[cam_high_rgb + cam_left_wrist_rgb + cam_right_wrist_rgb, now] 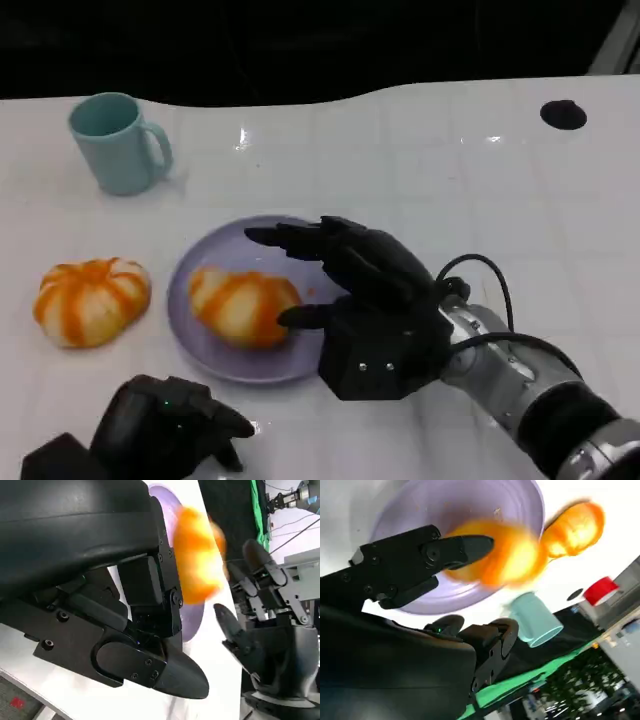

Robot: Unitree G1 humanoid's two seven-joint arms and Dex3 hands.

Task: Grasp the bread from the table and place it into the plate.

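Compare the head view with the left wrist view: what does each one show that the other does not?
Head view alone: the mug, a second bread lying on the table left of the plate, and a black spot at the far right. Left wrist view alone: a red patch below the table edge. Both: the plate, the bread on it, the right hand beside it, and the left hand.

The tabletop (420, 150) is white, smooth and glossy, throwing back small glints of light, and the lavender plate (205, 350) has a soft satin sheen. The teal mug (118, 142) looks like smooth glazed ceramic (it could also be plastic), while both bread (243, 306) buns have a shiny orange-and-cream crust. The right hand (365, 300) is matt black plastic on a brushed silver metal forearm (510, 385).
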